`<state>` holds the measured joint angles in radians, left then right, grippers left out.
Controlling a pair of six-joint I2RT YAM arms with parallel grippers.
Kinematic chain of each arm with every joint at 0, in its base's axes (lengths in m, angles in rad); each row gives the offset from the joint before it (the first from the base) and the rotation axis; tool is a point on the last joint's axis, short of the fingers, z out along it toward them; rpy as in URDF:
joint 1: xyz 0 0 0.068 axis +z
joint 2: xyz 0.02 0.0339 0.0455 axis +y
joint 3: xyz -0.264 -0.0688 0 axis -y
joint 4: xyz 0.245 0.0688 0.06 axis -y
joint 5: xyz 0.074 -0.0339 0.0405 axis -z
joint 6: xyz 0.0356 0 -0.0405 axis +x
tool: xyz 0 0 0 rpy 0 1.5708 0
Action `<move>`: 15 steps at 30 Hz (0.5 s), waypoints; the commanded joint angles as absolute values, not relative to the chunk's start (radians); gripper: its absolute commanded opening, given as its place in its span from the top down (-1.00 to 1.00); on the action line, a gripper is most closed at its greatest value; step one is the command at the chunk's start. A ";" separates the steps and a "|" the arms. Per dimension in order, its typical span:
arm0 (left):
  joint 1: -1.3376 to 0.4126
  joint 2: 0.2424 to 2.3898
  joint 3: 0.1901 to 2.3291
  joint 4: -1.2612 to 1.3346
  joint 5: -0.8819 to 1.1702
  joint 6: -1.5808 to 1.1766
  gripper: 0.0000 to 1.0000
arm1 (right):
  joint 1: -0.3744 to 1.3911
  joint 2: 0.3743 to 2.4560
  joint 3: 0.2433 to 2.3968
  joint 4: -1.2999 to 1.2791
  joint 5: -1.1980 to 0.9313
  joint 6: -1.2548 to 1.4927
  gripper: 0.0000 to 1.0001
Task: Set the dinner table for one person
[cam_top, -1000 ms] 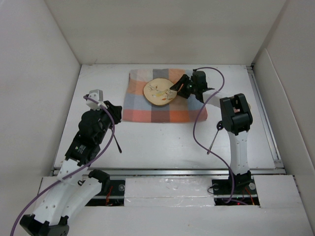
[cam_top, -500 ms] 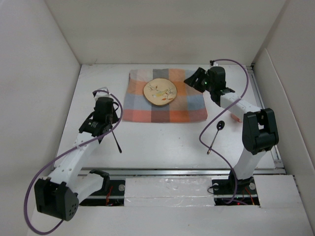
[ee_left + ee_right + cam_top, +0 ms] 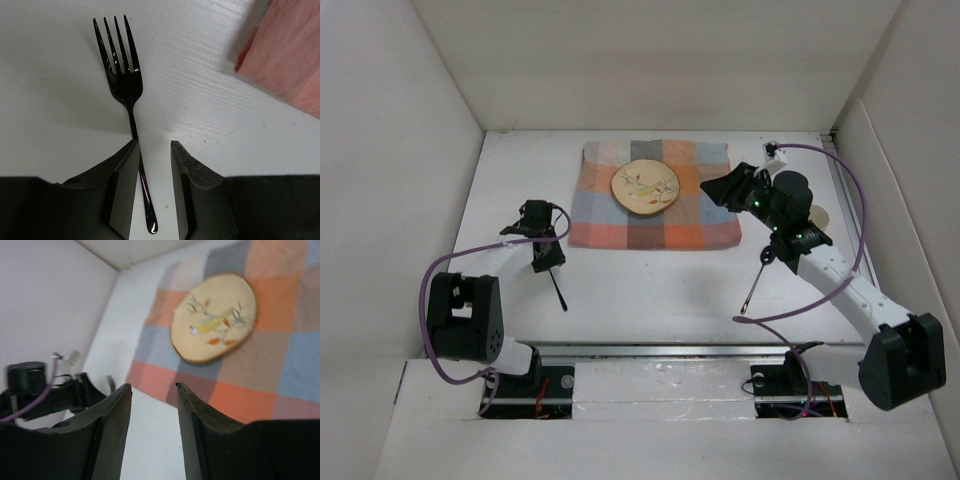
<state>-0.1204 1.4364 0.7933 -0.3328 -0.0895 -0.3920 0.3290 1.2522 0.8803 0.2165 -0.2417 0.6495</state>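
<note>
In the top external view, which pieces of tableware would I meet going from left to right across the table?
black metal fork → round beige plate with a painted pattern → black long-handled spoon. I leave out the orange, blue and grey checkered cloth: the plate lies on it.

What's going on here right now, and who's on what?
The table is partly set: a plate sits on the checkered cloth at the far side. The left gripper is down over a black fork lying on the bare table left of the cloth, jaws open either side of its handle, not gripping. The right gripper hovers open and empty above the cloth's right side; a black spoon lies nearby.
</note>
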 commanded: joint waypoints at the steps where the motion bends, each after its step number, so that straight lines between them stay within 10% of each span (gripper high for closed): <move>1: -0.112 1.451 0.784 -0.356 -0.075 -0.425 0.43 | 0.333 1.174 0.873 0.232 -0.193 0.604 0.05; 15: -0.112 1.546 0.796 -0.354 -0.154 -0.476 0.59 | 0.282 1.112 0.842 0.230 -0.224 0.609 0.04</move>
<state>-0.1162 1.5200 0.8082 -0.3275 -0.1413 -0.4568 0.2935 1.1385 0.8467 0.2058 -0.2146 0.6239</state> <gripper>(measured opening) 0.210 0.481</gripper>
